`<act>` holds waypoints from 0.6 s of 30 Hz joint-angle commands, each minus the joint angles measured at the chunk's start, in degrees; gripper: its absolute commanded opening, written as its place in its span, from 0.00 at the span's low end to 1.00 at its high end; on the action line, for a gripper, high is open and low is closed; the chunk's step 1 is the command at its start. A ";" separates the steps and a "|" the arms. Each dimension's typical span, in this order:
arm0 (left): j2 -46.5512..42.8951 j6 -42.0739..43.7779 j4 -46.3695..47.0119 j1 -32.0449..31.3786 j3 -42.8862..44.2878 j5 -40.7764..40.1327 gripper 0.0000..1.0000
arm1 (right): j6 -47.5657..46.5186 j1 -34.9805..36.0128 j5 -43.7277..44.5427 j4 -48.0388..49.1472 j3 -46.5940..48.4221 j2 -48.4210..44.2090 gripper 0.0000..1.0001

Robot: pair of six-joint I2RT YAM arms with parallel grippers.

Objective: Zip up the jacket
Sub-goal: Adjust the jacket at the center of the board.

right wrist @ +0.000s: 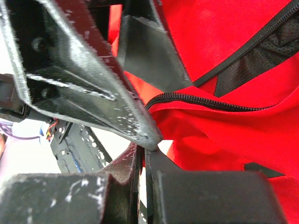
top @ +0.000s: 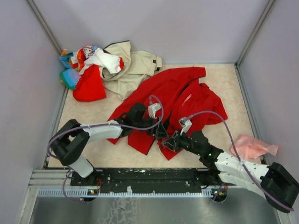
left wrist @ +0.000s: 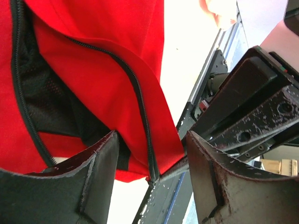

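Across the middle of the beige, marbled desk (top: 219,79) lies the red jacket (top: 187,91), crumpled, its hem toward the lower edge of the frame. Pale grey walls (top: 163,23) with metal corner posts close the desk in on three sides. An aluminium rail (top: 46,179) with a black mounting plate (top: 149,176) runs along the bottom.

The upper left of the frame holds a heap of mixed clothes (top: 93,58), a smaller red garment (top: 88,86) and a beige jacket (top: 135,67). A pink cloth (top: 252,147) lies at the right edge.

Both hands meet at the jacket's hem, just below centre. The left hand (top: 160,130) has its fingers apart, straddling the lower end of the black front zipper (left wrist: 140,102). The zipper is undone over a black mesh lining (left wrist: 46,102). The right hand (top: 174,142) has its fingers pressed together right at that zipper end. I cannot tell whether any cloth is caught between them.
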 commanded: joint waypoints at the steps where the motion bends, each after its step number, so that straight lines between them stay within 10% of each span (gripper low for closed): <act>1: 3.45 -1.08 3.78 -0.31 3.15 5.11 0.62 | -2.18 0.59 0.00 0.26 3.11 -2.60 0.00; 10: 4.53 -0.17 5.02 -0.58 3.80 2.12 0.14 | -2.48 0.55 1.47 -3.57 4.76 -2.15 0.00; 18: -0.36 6.01 -1.87 0.11 4.25 -11.90 0.00 | -1.03 0.49 4.56 -23.36 11.07 -1.77 0.47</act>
